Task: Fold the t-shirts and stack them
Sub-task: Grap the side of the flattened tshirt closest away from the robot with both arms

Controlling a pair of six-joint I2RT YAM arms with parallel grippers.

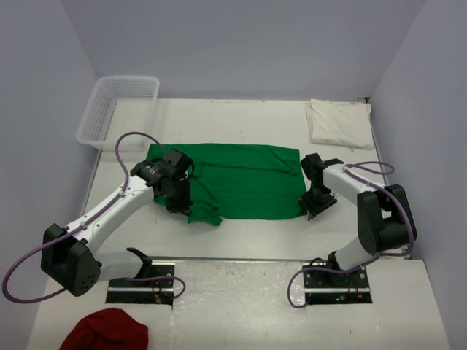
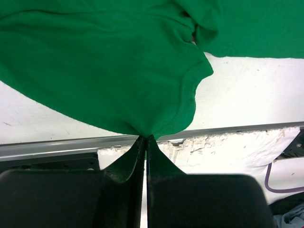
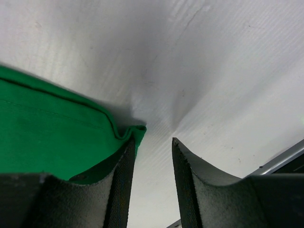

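**A:** Where's the green t-shirt (image 1: 241,182)?

**B:** Spread wide across the middle of the table (image 1: 241,244), collar end toward the left arm. The cream-white t-shirt (image 1: 338,122) lies folded, well beyond the green one's far right corner.

**A:** And the left gripper (image 2: 145,138)?

**B:** At the green shirt's left end, near side. Its jaws are pressed together on a fold of green cloth by a sleeve hem, and the fabric is drawn to a point at the tips.

**A:** The right gripper (image 3: 152,140)?

**B:** Down at the green shirt's near right corner, jaws a modest way apart. Mostly bare table shows between them (the hemmed corner curls up just at the tip of one finger, a little into the gap).

**A:** Anything else around?

**B:** A white plastic basket (image 1: 117,109) beyond the green shirt's far left corner, and a crumpled dark red cloth (image 1: 106,332) well on the near side, left of the left arm's base.
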